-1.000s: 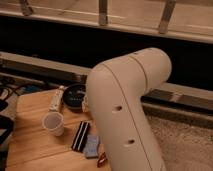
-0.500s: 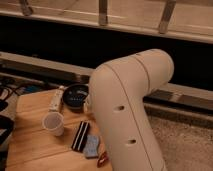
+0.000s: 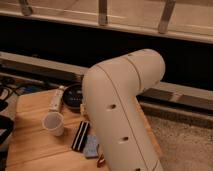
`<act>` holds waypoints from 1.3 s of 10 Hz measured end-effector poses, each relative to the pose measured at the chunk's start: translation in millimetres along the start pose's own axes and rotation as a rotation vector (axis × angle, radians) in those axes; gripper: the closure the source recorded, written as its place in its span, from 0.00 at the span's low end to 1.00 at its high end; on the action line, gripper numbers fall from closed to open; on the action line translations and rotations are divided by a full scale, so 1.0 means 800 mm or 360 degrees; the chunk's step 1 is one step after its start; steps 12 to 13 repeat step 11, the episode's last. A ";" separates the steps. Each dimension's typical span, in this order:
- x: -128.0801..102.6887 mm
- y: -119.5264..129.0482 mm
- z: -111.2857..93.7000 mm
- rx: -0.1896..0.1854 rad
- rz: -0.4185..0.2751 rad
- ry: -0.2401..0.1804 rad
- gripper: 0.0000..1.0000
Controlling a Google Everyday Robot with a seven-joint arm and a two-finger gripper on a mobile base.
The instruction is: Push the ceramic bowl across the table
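The ceramic bowl (image 3: 73, 96) sits near the far edge of the desk (image 3: 30, 145), partly hidden behind the bulky white arm (image 3: 122, 107) that fills the middle of the view. The gripper is out of sight. Just left of the bowl lies a pale slim object (image 3: 57, 98) — its kind is unclear. A white cup (image 3: 53, 123) stands mid-desk; beside it lie a black bar (image 3: 80, 135) and a blue item (image 3: 92, 146) toward the near edge
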 end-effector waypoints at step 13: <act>-0.003 0.012 -0.001 -0.0008 -0.0028 0.0037 0.00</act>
